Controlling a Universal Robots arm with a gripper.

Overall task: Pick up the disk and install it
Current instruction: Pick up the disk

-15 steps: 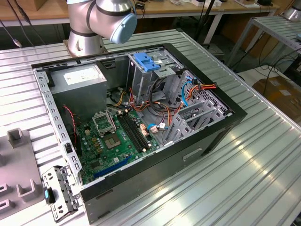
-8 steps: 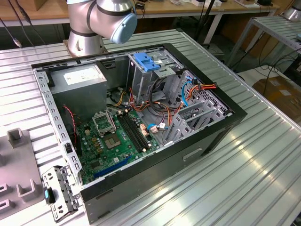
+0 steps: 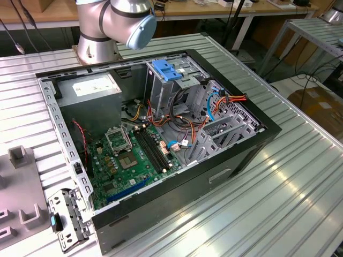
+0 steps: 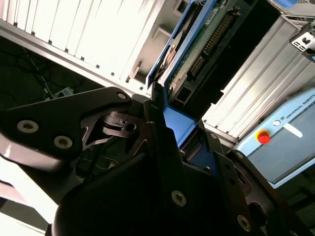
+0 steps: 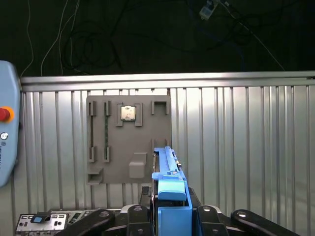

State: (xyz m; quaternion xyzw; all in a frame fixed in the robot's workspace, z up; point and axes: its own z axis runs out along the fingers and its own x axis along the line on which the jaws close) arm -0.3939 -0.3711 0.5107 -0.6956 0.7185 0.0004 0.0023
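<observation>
Clamped on the disk [image 5: 166,169], the pincer [image 5: 170,212] has its black fingers [image 5: 212,216] drawn in against the drive's two flat faces, so the opening is no wider than the drive is thick. In the second wrist view the pincer [image 4: 184,135] grips one end of the disk [image 4: 199,42], whose green circuit board [image 4: 206,34] and blue side rail [image 4: 170,54] run away from the fingers [image 4: 158,129]. The first wrist view sees the drive edge-on, sticking out from the pincer over the ribbed metal table [image 5: 246,147]. Beyond it on that table lies a grey fixture plate [image 5: 147,128] with a square processor chip [image 5: 129,113] seated in one recess. A pale pendant [image 5: 6,142] with a red button [image 5: 4,114] sits at the table's side. In the exterior view the arm [image 3: 115,21] stands behind an open computer case [image 3: 225,176], where a drive cage [image 3: 161,93] with a blue latch [image 3: 166,70] stands beside a grey power-supply box [image 3: 88,85] and a green motherboard [image 3: 134,155].
</observation>
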